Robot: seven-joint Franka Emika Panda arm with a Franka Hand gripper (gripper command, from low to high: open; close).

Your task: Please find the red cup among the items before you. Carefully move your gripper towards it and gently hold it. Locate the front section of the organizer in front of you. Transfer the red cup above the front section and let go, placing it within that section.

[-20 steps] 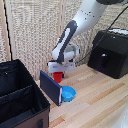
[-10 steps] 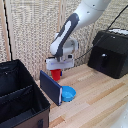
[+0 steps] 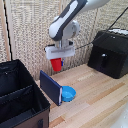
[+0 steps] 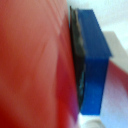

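The red cup (image 3: 56, 64) hangs in the air, held by my gripper (image 3: 58, 59), which is shut on it, well above the wooden table. In the wrist view the red cup (image 4: 35, 65) fills most of the picture, pressed against a blue-tipped finger (image 4: 94, 60). The black fabric organizer (image 3: 20, 100) stands at the exterior view's left, with a divider across it making two compartments. The cup is to the right of the organizer, above the table, not over it.
A shallow blue bowl (image 3: 68, 93) lies on the table nearer the exterior camera than the cup. A flat dark blue panel (image 3: 50, 86) stands on the table beside the bowl. A glossy black appliance box (image 3: 110, 52) stands at the exterior view's right. A woven screen stands behind.
My gripper has risen with the red cup in it, from close above the table near the blue bowl to clearly higher up.
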